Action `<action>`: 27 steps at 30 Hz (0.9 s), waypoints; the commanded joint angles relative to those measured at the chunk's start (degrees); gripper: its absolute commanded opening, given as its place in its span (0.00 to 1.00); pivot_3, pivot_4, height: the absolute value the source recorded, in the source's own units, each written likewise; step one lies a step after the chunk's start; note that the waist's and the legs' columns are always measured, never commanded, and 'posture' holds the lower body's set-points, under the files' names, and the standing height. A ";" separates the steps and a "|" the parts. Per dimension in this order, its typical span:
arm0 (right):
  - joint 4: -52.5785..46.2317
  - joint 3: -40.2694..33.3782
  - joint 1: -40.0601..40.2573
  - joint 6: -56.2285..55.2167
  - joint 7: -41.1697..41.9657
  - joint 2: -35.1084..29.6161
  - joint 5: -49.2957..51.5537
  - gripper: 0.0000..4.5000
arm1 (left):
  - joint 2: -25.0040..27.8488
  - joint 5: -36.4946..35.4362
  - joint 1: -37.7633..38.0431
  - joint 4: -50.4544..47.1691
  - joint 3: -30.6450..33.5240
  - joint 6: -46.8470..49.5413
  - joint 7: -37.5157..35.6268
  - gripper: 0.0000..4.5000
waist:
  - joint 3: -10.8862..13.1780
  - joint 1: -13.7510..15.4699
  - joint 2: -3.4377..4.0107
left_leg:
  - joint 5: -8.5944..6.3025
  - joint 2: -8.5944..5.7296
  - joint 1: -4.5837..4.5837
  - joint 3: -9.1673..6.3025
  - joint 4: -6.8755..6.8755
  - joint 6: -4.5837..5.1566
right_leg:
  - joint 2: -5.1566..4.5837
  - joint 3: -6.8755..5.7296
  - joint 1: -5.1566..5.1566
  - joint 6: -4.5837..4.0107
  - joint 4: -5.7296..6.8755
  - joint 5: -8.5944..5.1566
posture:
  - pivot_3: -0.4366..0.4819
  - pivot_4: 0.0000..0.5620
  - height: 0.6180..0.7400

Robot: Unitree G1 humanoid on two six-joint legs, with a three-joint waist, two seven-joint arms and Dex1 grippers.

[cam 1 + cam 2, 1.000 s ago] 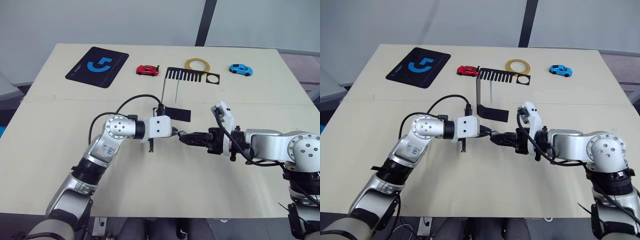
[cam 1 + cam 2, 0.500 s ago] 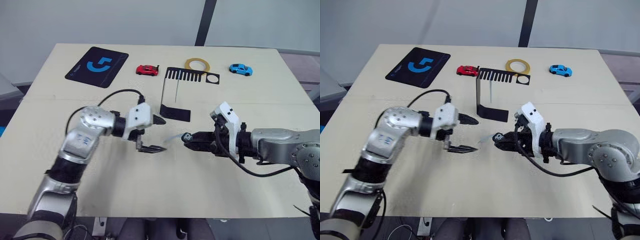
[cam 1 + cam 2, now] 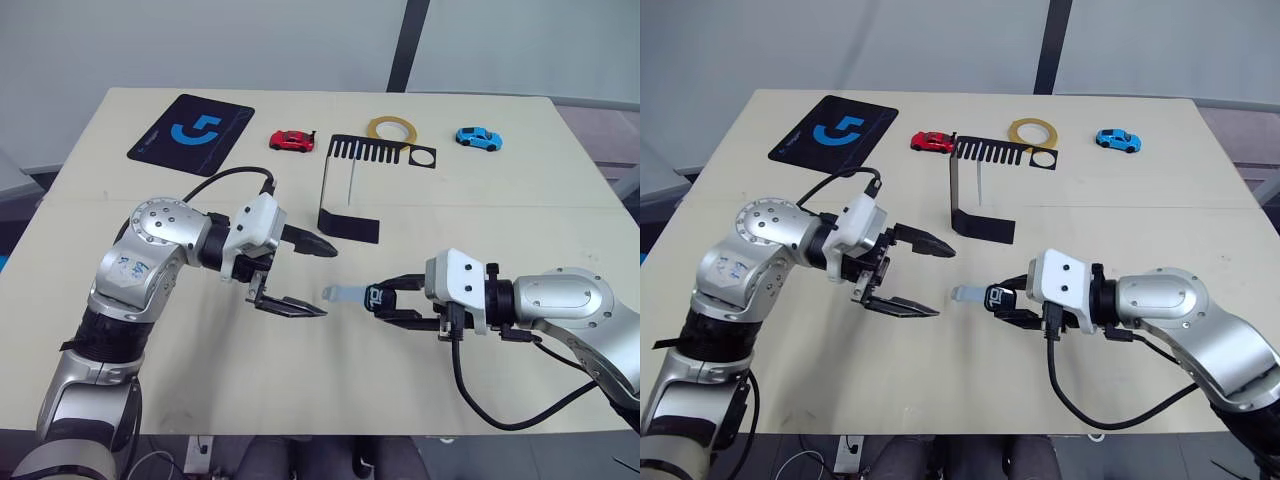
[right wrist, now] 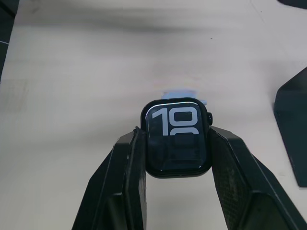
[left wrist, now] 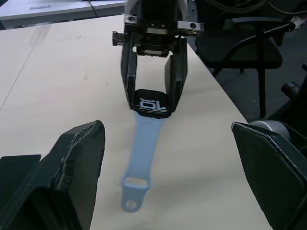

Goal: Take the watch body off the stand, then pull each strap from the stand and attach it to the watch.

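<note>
Nearest me, my right gripper (image 3: 1002,302) pinches the watch body (image 4: 178,137) by its two side edges, screen up and well above the table (image 3: 330,400). One pale strap (image 5: 142,161) already hangs from the case and points at 9 o'clock toward my left arm. My left gripper (image 3: 305,277) is spread wide with nothing in it, one finger (image 3: 310,243) high and the other low, tips aimed at 3 o'clock at the strap's free end.

I judge the next step to be passing the watch to my left gripper, and then fetching the second strap (image 3: 352,183), which I think is the thin pale strip hanging under the comb plate of the stand (image 3: 351,186), at 12 o'clock from the watch. To do both well I would hold the right wrist level and steady for the pass, pull the strap straight out of its slot, then line its end squarely with the bare lug side.

Both forearms lie low, elbows out, converging at table centre.
</note>
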 commanded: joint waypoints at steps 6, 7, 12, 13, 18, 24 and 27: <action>0.10 -1.90 -0.98 -0.18 2.04 1.92 -2.79 0.34 | 0.58 -0.16 -0.34 -1.70 -0.30 -1.38 0.27 0.99 | 0.00 0.11 0.00 | 0.00 -0.03 0.00 -0.02 0.02 0.00 | -0.02 0.00 0.03 0.00 0.00 0.00 | 0.48 0.27 0.93; 0.19 -1.89 -1.07 -0.11 2.18 2.12 -3.06 0.34 | 0.63 -0.09 -0.30 -1.72 -0.34 -1.45 0.30 0.99 | 0.00 0.08 0.00 | 0.00 -0.02 0.00 -0.02 0.02 0.00 | -0.01 0.00 0.03 0.00 0.00 0.00 | 0.48 0.27 0.93; 0.70 -2.05 -1.18 0.00 2.71 3.07 -4.14 0.34 | 1.35 -0.09 0.35 -1.93 -0.29 -1.45 0.29 0.99 | 0.00 0.08 0.00 | 0.00 -0.02 0.00 -0.02 0.02 0.00 | -0.01 0.00 0.03 0.00 0.00 0.00 | 0.48 0.27 0.93; 0.79 -2.09 -1.15 -0.01 2.82 3.24 -4.33 0.34 | 1.55 -0.15 0.54 -1.99 -0.26 -1.40 0.27 0.99 | 0.00 0.06 0.00 | 0.00 -0.02 0.00 -0.02 0.02 0.00 | -0.01 -0.01 0.03 0.00 0.00 0.00 | 0.48 0.27 0.93; 2.94 -0.61 -2.41 0.19 2.95 6.71 -4.44 0.34 | 5.49 0.74 4.35 -1.02 1.58 -4.19 -0.90 0.99 | 0.00 -0.04 0.00 | 0.00 -0.01 0.02 -0.02 0.01 0.00 | 0.01 -0.01 0.03 0.00 0.01 0.00 | 0.48 0.27 0.93; 6.69 3.36 -5.56 -0.33 4.68 12.83 -5.68 0.34 | 11.89 0.67 9.38 0.05 5.30 -6.52 -1.82 0.99 | 0.01 -0.20 0.02 | -0.01 0.01 0.05 0.00 -0.01 -0.01 | 0.02 0.00 0.02 -0.03 0.04 -0.02 | 0.48 0.27 0.93; 10.37 6.57 -5.92 -1.51 6.42 15.29 -8.02 0.34 | 14.34 -0.15 11.47 -0.77 7.40 -6.24 -1.61 0.99 | 0.01 -0.15 0.03 | -0.03 0.01 0.06 -0.01 0.00 -0.04 | 0.02 0.00 0.02 -0.04 0.09 -0.02 | 0.48 0.27 0.93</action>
